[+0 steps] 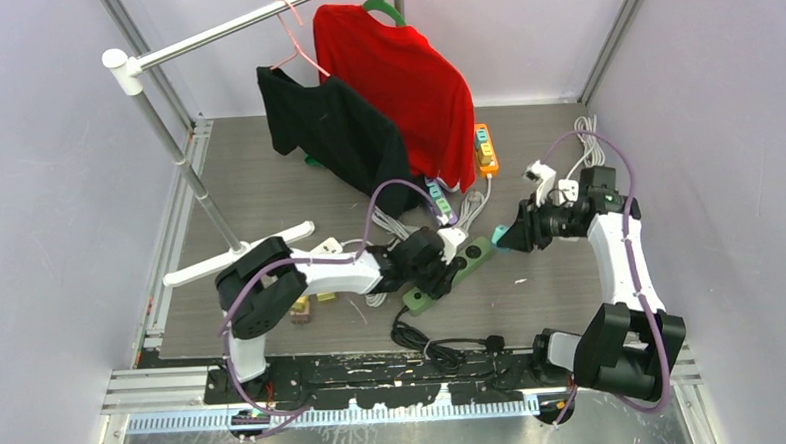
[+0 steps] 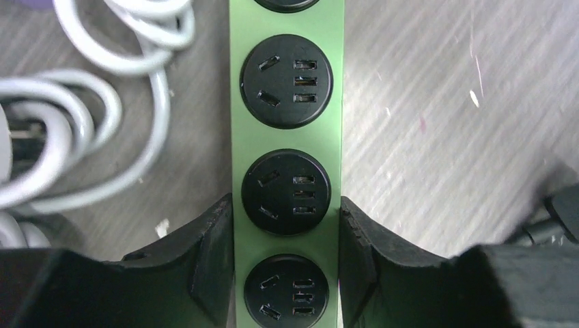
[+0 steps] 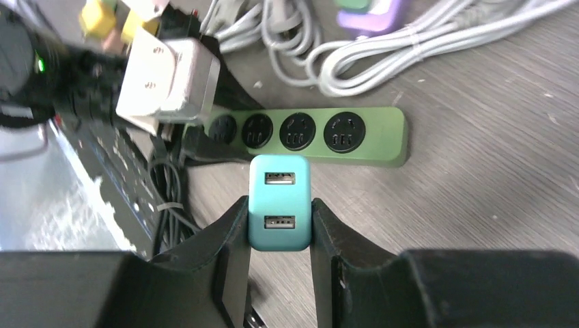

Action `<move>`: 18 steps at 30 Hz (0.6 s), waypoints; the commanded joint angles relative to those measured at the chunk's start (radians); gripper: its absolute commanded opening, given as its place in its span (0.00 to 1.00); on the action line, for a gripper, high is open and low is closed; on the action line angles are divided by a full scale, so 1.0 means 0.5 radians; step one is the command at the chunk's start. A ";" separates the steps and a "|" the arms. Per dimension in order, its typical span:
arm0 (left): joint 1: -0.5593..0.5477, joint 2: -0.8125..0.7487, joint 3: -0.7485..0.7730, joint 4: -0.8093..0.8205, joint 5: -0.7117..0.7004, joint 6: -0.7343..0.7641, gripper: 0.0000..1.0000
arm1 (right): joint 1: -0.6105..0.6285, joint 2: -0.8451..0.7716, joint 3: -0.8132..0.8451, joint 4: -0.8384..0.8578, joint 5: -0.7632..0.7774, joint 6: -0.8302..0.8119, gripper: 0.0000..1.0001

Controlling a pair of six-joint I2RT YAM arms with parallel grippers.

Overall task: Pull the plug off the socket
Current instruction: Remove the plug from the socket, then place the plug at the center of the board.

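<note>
A green power strip (image 1: 473, 253) with black round sockets lies on the grey table. My left gripper (image 1: 439, 269) is shut on it, one finger against each long side (image 2: 287, 225). The sockets that show between and beyond those fingers (image 2: 217, 246) are empty. The plug, a teal block with two USB ports (image 3: 279, 198), sits between the fingers of my right gripper (image 3: 279, 225), which is shut on it. The plug (image 1: 499, 238) hangs apart from the strip (image 3: 382, 137), just off its right end, and the strip's four visible sockets are bare.
Coiled white cables (image 2: 75, 130) lie left of the strip. A black cable (image 1: 429, 343) loops near the front rail. An orange strip (image 1: 485, 148), a purple one (image 1: 440, 200) and white adapters (image 1: 553, 185) lie further back. A red shirt (image 1: 398, 82) and a black one (image 1: 335, 134) hang from a rail.
</note>
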 commanded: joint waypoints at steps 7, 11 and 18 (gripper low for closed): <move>-0.049 0.275 0.571 -0.618 -0.307 -0.204 0.52 | -0.320 -0.030 -0.072 0.531 -0.227 0.974 0.01; -0.051 0.130 0.526 -0.558 -0.330 -0.214 0.66 | -0.326 -0.049 -0.165 0.651 -0.268 1.149 0.02; -0.062 -0.292 0.248 -0.338 -0.267 -0.189 0.74 | -0.324 -0.053 -0.355 0.997 -0.496 1.597 0.03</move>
